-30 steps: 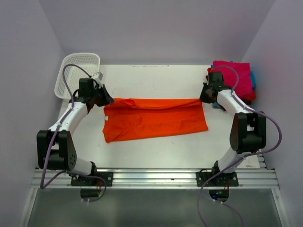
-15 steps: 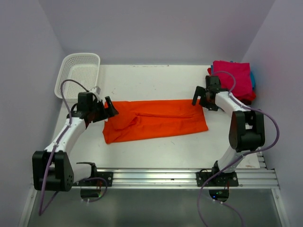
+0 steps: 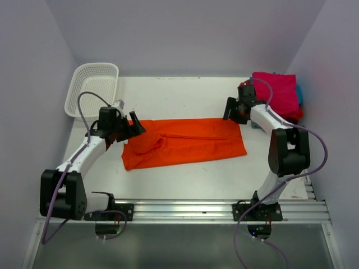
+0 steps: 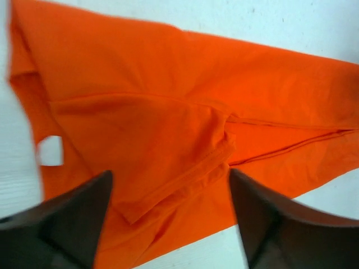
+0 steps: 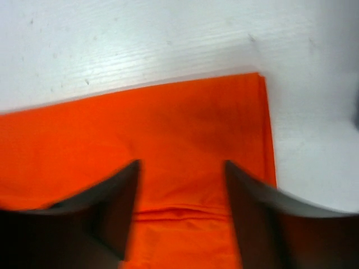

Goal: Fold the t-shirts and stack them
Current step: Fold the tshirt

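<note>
The bright orange t-shirt point(image 3: 190, 143) lies on the white table point(image 3: 185, 95) as a long band folded lengthwise, its left end bunched over a sleeve fold point(image 4: 185, 168). My left gripper point(image 3: 136, 128) hovers open over that left end, and in the left wrist view point(image 4: 169, 175) only cloth shows below its spread fingers. Above the shirt's far right corner point(image 5: 261, 78) my right gripper point(image 3: 231, 110) is open point(image 5: 180, 165), holding nothing. A stack of folded t-shirts point(image 3: 277, 92), magenta on top with a light blue edge point(image 3: 299, 95), sits at the back right.
A white lattice basket point(image 3: 92, 87) stands at the back left corner. Grey walls close in the table on three sides. The metal rail point(image 3: 185, 212) with both arm bases runs along the near edge.
Both grippers were shut at the shirt's far corners and have let go and opened. The left one has moved in over the shirt's left end; the right one shifted slightly back and left.
</note>
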Motion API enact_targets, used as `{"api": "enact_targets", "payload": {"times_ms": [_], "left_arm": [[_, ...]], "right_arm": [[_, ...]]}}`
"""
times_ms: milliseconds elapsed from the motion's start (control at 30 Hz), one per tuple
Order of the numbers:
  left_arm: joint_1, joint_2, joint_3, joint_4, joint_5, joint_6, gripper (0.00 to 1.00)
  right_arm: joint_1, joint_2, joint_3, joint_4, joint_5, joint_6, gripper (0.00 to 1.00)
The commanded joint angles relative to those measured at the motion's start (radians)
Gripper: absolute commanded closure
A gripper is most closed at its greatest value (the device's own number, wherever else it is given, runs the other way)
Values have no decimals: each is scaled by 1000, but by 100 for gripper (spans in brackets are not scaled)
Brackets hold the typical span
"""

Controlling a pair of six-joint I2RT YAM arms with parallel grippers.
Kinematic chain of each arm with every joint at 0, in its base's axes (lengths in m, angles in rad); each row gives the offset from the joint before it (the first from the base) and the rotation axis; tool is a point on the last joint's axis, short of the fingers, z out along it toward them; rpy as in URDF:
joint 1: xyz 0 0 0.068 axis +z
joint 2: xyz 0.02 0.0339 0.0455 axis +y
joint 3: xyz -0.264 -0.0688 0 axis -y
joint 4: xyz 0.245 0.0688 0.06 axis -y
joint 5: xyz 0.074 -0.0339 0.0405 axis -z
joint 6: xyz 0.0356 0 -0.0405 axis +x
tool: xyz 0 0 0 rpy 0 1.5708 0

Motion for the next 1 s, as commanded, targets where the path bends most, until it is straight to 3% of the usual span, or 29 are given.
{"api": "enact_targets", "payload": {"times_ms": [0,33,67,200,400,633,767,967], "left_arm": [[-83,63,-58,157,28,-66,29],[-113,81,-72,182,42,-90,41],[-123,107,-86,228,60,-102,65],[-138,137,-143,265,48,-150,99],[-140,166,-158,243,-32,-156,100],[-132,368,-66,266,-115,-208,100],[-121,531,82,294,-84,-228,100],[-114,788,473,201,-37,-204,100]], "right_arm": [[28,67,16,53,-138,-3,86],[32,93,13,56,-139,3,100],[38,103,10,60,-150,2,100],[55,130,-4,46,-124,-13,100],[65,152,-38,35,-68,-26,100],[172,95,-122,-61,121,-33,100],[294,41,-212,-83,111,-14,100],[443,-61,-410,-48,28,69,100]]}}
